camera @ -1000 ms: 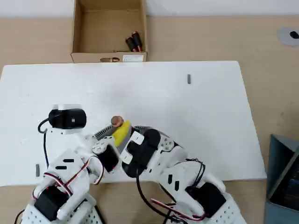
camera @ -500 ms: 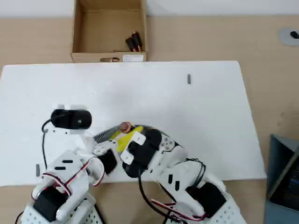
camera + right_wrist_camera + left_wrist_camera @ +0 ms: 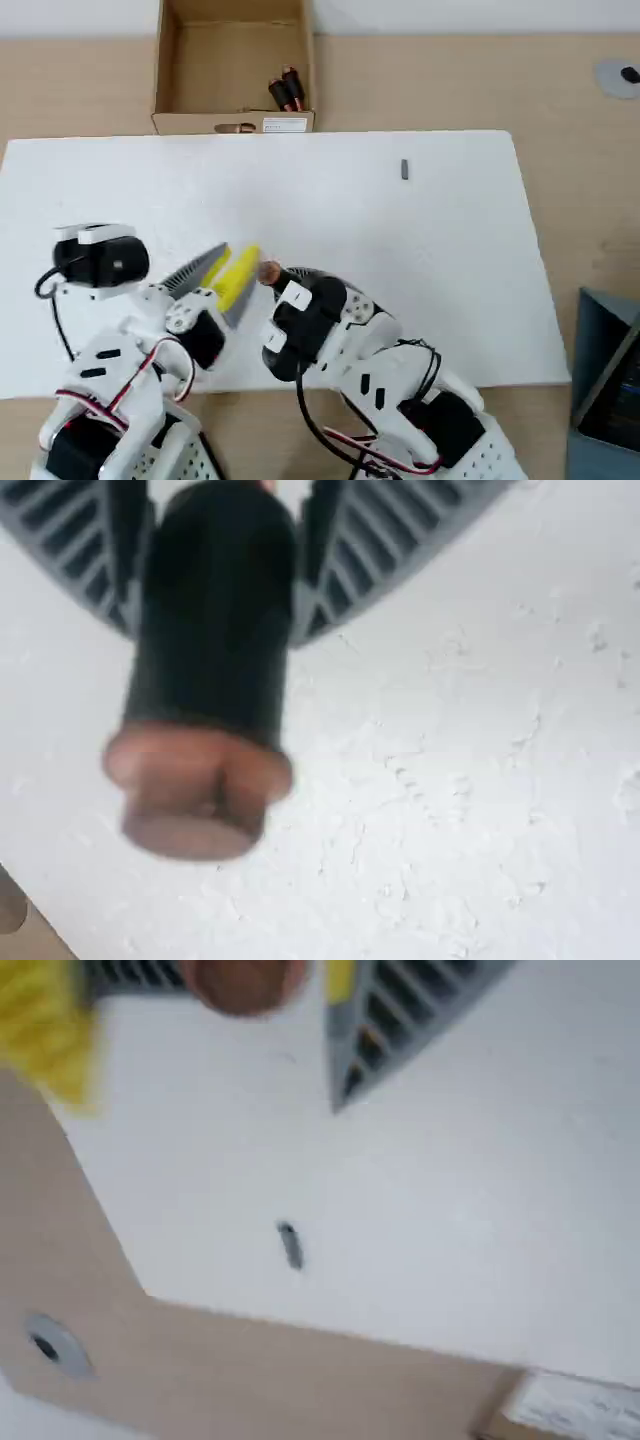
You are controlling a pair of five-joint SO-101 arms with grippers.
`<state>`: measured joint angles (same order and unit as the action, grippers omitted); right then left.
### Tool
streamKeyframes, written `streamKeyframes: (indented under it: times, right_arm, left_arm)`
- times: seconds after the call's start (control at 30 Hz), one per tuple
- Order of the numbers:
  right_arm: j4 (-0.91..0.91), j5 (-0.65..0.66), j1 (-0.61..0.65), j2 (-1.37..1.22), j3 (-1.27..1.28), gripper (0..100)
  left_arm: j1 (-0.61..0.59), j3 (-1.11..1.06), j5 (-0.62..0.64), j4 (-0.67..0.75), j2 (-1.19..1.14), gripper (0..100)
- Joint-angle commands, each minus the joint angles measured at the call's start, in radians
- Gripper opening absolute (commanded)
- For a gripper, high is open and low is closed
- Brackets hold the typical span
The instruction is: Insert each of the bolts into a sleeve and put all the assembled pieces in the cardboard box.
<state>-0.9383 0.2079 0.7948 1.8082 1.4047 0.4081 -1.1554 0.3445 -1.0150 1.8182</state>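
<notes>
My right gripper (image 3: 215, 630) is shut on a black sleeve (image 3: 210, 610) with a copper bolt head (image 3: 195, 795) sticking out of its end. From above, that bolt head (image 3: 268, 272) shows near the front middle of the white board. My left gripper (image 3: 240, 252) is open just left of it, with a yellow finger (image 3: 238, 278) and a grey finger (image 3: 195, 270). The bolt head (image 3: 245, 980) sits near these fingertips. A small flat grey strip (image 3: 404, 169) lies alone at the board's back right. The cardboard box (image 3: 168, 70) holds two assembled pieces (image 3: 285, 90).
The white board (image 3: 450, 280) lies on a wooden table. A copper-tipped piece (image 3: 235, 128) lies at the box's front wall. A grey disc (image 3: 620, 75) sits at the far right corner, and a dark bin (image 3: 605, 370) stands off the board's right edge.
My left gripper has opened, let go of the bolt and drawn back to the left. The right gripper kept the sleeve with the bolt in it and barely moved.
</notes>
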Motion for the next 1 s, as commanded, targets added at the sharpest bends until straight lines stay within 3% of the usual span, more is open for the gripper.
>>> streamKeyframes:
  times: [0.0,0.17,0.37,0.7,0.97]
  right_arm:
    - [0.032,0.0,-0.013,0.116,-0.012,0.9]
    - [0.028,-0.037,-0.134,0.111,-0.005,0.9]
    - [0.021,-0.153,-0.272,0.107,0.024,0.9]
    - [-0.092,-0.163,-0.285,0.074,-0.133,0.9]
    - [-0.025,-0.209,-0.285,-0.317,-0.426,0.9]
  left_arm:
    - [-0.101,0.046,-0.072,0.003,0.005,1]
    - [-0.305,-0.017,-0.218,-0.003,0.005,0]
    - [-0.44,-0.219,-0.387,-0.005,0.005,0]
    - [-0.456,-0.388,-0.394,-0.081,0.004,0]
    - [-0.457,-0.453,-0.394,-0.124,0.004,0]
